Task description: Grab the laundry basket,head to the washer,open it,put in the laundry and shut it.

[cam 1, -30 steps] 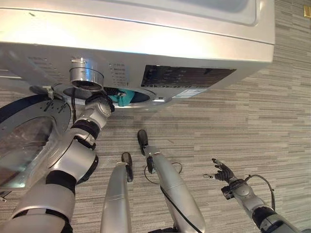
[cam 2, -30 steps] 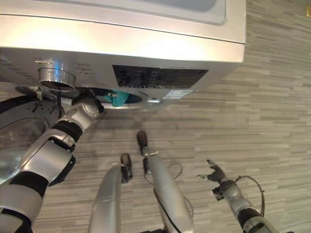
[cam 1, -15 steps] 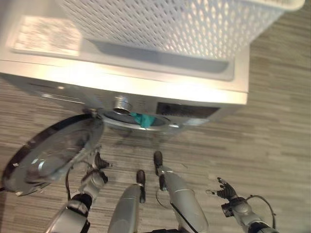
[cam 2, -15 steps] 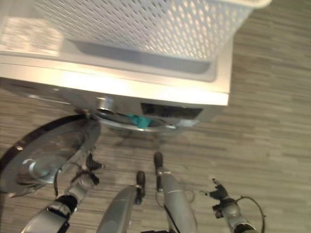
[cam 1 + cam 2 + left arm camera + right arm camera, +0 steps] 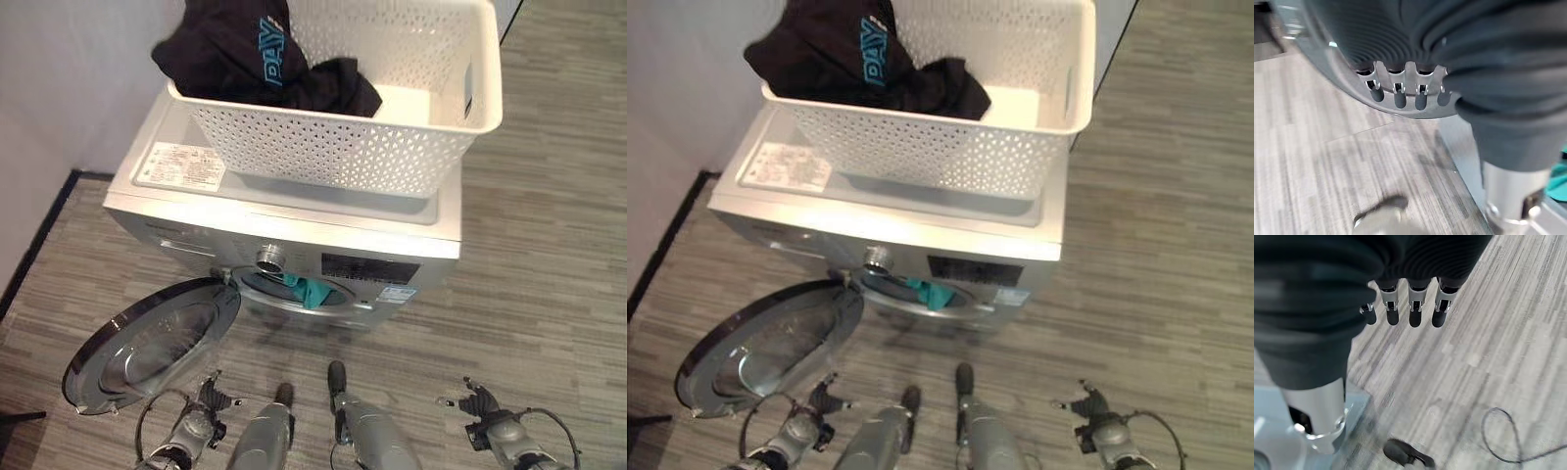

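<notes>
A white lattice laundry basket (image 5: 392,147) stands on top of the silver washer (image 5: 294,211), with dark clothing (image 5: 245,59) heaped in its left end. The washer's round door (image 5: 147,343) hangs open, swung out to the left. A teal cloth (image 5: 309,290) lies at the mouth of the drum. My left hand (image 5: 208,401) is low in front of the door, open and holding nothing; its straight fingers (image 5: 1399,95) point at the door's rim (image 5: 1337,73). My right hand (image 5: 480,403) hangs open over the floor to the washer's right, fingers (image 5: 1414,313) straight.
A pale wall (image 5: 59,88) runs along the washer's left side, with a dark skirting strip (image 5: 39,235) at its foot. Grey striped floor (image 5: 549,274) spreads to the right and in front of the washer.
The camera has pulled back and up, so the basket on the washer now shows. My left hand has come out of the drum mouth and is now by the open door.
</notes>
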{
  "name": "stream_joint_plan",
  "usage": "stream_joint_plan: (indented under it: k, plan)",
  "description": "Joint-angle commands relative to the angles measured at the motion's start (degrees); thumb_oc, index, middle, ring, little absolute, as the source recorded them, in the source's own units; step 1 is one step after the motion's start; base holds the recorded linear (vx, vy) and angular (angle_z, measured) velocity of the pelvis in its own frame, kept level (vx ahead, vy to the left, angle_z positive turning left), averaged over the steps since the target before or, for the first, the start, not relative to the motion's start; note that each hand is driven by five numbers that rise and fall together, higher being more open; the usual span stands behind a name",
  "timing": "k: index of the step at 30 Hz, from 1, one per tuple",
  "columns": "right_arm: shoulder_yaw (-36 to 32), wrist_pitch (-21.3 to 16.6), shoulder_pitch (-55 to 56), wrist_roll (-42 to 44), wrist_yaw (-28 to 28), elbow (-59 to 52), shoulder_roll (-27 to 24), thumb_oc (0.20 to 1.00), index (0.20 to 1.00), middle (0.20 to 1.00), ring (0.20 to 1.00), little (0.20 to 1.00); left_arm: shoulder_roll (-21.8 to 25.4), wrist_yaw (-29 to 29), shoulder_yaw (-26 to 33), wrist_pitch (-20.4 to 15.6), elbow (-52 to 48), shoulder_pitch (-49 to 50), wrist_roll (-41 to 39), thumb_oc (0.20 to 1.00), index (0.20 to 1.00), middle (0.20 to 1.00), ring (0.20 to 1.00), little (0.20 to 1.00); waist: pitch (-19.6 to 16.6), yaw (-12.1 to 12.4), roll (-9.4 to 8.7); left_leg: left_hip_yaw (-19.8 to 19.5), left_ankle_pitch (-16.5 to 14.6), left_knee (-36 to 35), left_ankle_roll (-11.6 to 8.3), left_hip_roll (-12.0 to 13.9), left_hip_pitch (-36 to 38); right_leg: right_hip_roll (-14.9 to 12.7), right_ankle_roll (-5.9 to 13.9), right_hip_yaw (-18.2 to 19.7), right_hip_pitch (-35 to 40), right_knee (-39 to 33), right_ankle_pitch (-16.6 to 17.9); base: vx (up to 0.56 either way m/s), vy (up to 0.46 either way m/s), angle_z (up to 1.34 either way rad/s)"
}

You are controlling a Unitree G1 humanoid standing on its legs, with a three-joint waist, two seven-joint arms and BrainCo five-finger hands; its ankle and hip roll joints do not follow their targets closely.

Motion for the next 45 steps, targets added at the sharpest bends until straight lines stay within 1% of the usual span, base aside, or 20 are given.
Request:
stream_joint_plan:
  k: [1,3,4,5,8,9,10,11,12,13,14,15,16,21,25,26,33,42,44,45]
  plan:
    - [-3.4,0.5,0.9,-1.1,1.2,-0.5,-3.7,1.0,1.0,1.0,1.0,1.0,0.5,-1.3,1.7,0.0,-0.1,2.5,3.5,1.0,1.0,1.0,1.0,1.0,-1.6,-0.9,2.27,-1.1,6.0,-5.6,2.63,0.6,3.3,-2.6,8.66,5.1,2.0,2.9,-3.2,0.09,0.223,0.12]
    - [-3.7,0.8,0.9,-1.3,1.3,-0.3,-3.5,1.0,1.0,1.0,1.0,1.0,0.3,-1.6,1.6,0.0,-0.2,2.6,4.0,1.0,1.0,1.0,1.0,1.0,-1.7,-0.8,2.42,-0.5,5.4,-5.1,2.77,0.1,3.5,-3.5,9.15,5.3,2.3,3.1,-3.1,0.06,0.233,-0.24]
    - [-4.2,1.3,0.1,-1.8,1.0,0.6,-3.5,1.0,1.0,1.0,1.0,1.0,0.1,-2.3,1.6,-0.1,-0.4,3.2,4.1,1.0,1.0,1.0,1.0,1.0,-1.6,-0.2,2.22,-1.3,2.9,-1.8,3.77,-2.4,3.3,-4.7,10.14,7.7,2.5,3.9,-2.6,0.12,0.408,-0.26]
    - [-4.5,1.6,0.6,-2.0,1.3,0.9,-3.2,1.0,1.0,1.0,1.0,1.0,0.1,-2.6,1.2,-0.3,-0.5,3.6,4.4,1.0,1.0,1.0,1.0,1.0,-1.5,0.3,2.06,0.4,1.2,-0.3,4.36,-3.2,3.7,-5.6,10.8,9.0,3.4,3.5,-2.1,0.13,0.488,-0.42]
    - [-3.4,1.9,0.1,-2.2,1.5,-0.4,-2.2,1.0,1.0,1.0,1.0,1.0,0.5,-2.3,0.3,-0.2,-2.1,2.6,4.5,1.0,1.0,1.0,1.0,1.0,-1.4,0.5,1.93,0.1,-2.0,3.5,6.29,-6.1,2.2,-8.0,12.45,12.5,2.2,2.9,-0.3,0.0,0.289,-0.89]
    - [-2.1,1.7,0.7,-3.5,0.5,-2.7,-1.5,1.0,1.0,1.0,1.0,1.0,0.6,-0.3,1.0,-0.5,-4.4,2.2,3.6,1.0,1.0,1.0,1.0,1.0,-1.3,0.5,2.13,-2.1,-2.7,5.3,7.67,-7.2,0.9,-6.3,12.88,20.3,1.8,5.6,-1.0,-0.04,0.132,-0.08]
    - [-1.3,1.6,0.9,-3.4,0.2,-3.4,-0.6,1.0,1.0,1.0,1.0,1.0,0.9,0.4,1.2,-0.4,-4.8,2.5,3.8,1.0,1.0,1.0,1.0,1.0,-1.2,1.0,2.02,-2.9,-2.7,5.2,8.1,-7.2,1.0,-4.8,12.69,22.5,1.2,7.2,-1.4,-0.06,0.034,0.21]
    - [-0.3,1.3,1.0,-4.5,0.3,-5.9,0.2,1.0,1.0,1.0,1.0,1.0,0.3,0.9,1.8,0.1,-3.6,4.0,4.5,1.0,1.0,1.0,1.0,1.0,-0.8,3.3,1.12,-0.9,-2.7,4.8,7.25,-5.5,1.3,-7.9,12.4,11.9,2.1,4.4,-0.9,-0.08,-0.046,0.15]
    - [0.3,1.2,1.0,-5.5,0.6,-6.7,0.1,1.0,1.0,1.0,1.0,1.0,0.1,0.4,2.4,0.5,-2.8,4.5,4.4,1.0,1.0,1.0,1.0,1.0,-1.2,3.8,0.34,0.4,-2.1,4.2,6.75,-4.7,0.9,-8.9,12.46,6.7,2.5,2.7,-0.9,-0.09,-0.091,-0.34]
    - [0.7,1.1,0.9,-6.0,0.8,-6.9,0.1,1.0,1.0,1.0,1.0,1.0,0.0,0.1,3.1,0.5,-1.7,4.6,3.9,1.0,1.0,1.0,1.0,1.0,-1.5,3.8,-0.43,1.0,-2.1,3.8,6.46,-4.3,0.8,-8.9,12.49,5.0,3.2,1.1,-1.0,-0.06,-0.064,-0.77]
    - [0.7,1.2,0.9,-6.0,0.8,-6.9,0.1,1.0,1.0,1.0,1.0,1.0,0.0,0.1,3.1,0.5,-1.6,4.6,3.9,1.0,1.0,1.0,1.0,1.0,-1.5,3.7,-0.44,0.9,-2.0,3.7,6.46,-4.3,0.9,-8.9,12.5,4.9,3.3,1.0,-1.0,-0.01,-0.108,-0.75]
    - [1.2,0.9,1.5,-7.0,0.9,-7.0,-0.8,1.0,1.0,1.0,1.0,1.0,0.0,-0.8,4.3,0.8,1.1,4.6,2.3,1.0,1.0,1.0,1.0,1.0,-2.0,3.0,-1.14,0.2,-1.8,3.6,6.22,-4.5,1.1,-6.8,12.02,10.7,3.9,0.4,-1.2,0.03,-0.115,-0.35]
    - [0.9,1.0,1.9,-7.2,1.0,-6.1,-0.6,1.0,1.0,1.0,1.0,1.0,-0.1,-1.1,4.8,1.0,2.2,4.7,2.0,1.0,1.0,1.0,1.0,1.0,-2.6,2.7,-1.38,-0.5,-1.4,3.4,5.95,-4.6,1.0,-6.1,11.75,11.9,4.2,-0.4,-1.1,0.05,-0.163,0.18]
    - [-1.1,1.4,4.4,-8.6,1.7,-3.8,-2.2,1.0,1.0,1.0,1.0,1.0,-0.3,-2.7,6.3,1.1,2.9,6.6,2.2,1.0,1.0,1.0,1.0,1.0,-5.1,2.4,-1.22,-2.2,0.7,-0.8,4.33,-2.8,4.1,-5.7,11.02,9.0,8.6,-4.7,-0.6,0.06,-0.116,0.44]
    - [-2.2,1.4,5.2,-8.3,1.3,-3.3,-2.5,1.0,1.0,1.0,1.0,1.0,-0.5,-2.8,6.0,0.9,2.5,6.4,1.7,1.0,1.0,1.0,1.0,1.0,-6.0,2.0,-1.11,-3.4,2.9,-4.7,3.73,-1.7,5.4,-5.1,10.7,8.5,9.6,-6.2,-0.5,0.01,-0.088,0.18]
    - [-3.0,1.4,5.8,-7.0,1.4,-2.8,-2.5,1.0,1.0,1.0,1.0,1.0,-0.8,-2.7,6.0,0.8,2.1,5.9,1.0,1.0,1.0,1.0,1.0,1.0,-6.5,1.7,-0.94,-3.9,4.4,-7.5,3.4,-1.1,6.0,-4.8,10.62,8.2,9.4,-6.6,-0.4,-0.02,-0.094,0.19]
    - [-11.8,0.4,6.2,2.4,-0.1,-3.3,-4.1,1.0,1.0,1.0,1.0,1.0,-1.2,-2.1,5.6,0.7,0.9,4.9,0.5,1.0,1.0,1.0,1.0,1.0,-8.1,0.2,0.22,-3.0,7.4,-14.5,2.55,1.1,8.3,-4.3,11.0,8.0,8.7,-6.6,-0.7,0.02,-0.04,0.07]
    - [-26.6,-1.5,10.7,5.4,-4.7,-13.5,-13.2,1.0,1.0,1.0,1.0,1.0,-1.5,-2.5,6.9,0.6,0.7,6.9,2.0,1.0,1.0,1.0,1.0,1.0,-9.6,-1.9,1.63,-2.3,6.2,-14.8,2.61,1.3,9.9,-4.5,11.36,8.7,9.4,-6.6,-1.3,0.06,0.015,-0.07]
    - [-33.9,-2.3,11.8,3.8,-7.1,-19.8,-20.6,1.0,1.0,1.0,1.0,1.0,-1.5,-3.4,8.0,0.4,1.0,7.6,1.9,1.0,1.0,1.0,1.0,1.0,-10.5,-2.4,1.65,-2.3,5.5,-14.8,2.75,1.2,10.2,-4.9,11.63,8.7,9.7,-6.6,-1.6,0.08,0.048,-0.05]
    - [-34.0,-2.2,11.9,3.8,-7.1,-19.9,-20.6,1.0,1.0,1.0,1.0,1.0,-1.6,-3.4,8.0,0.3,1.1,7.6,1.9,1.0,1.0,1.0,1.0,1.0,-10.5,-2.3,1.73,-2.3,5.4,-14.8,2.76,1.2,10.3,-4.9,11.63,8.7,9.7,-6.6,-1.6,0.05,0.041,-0.01]
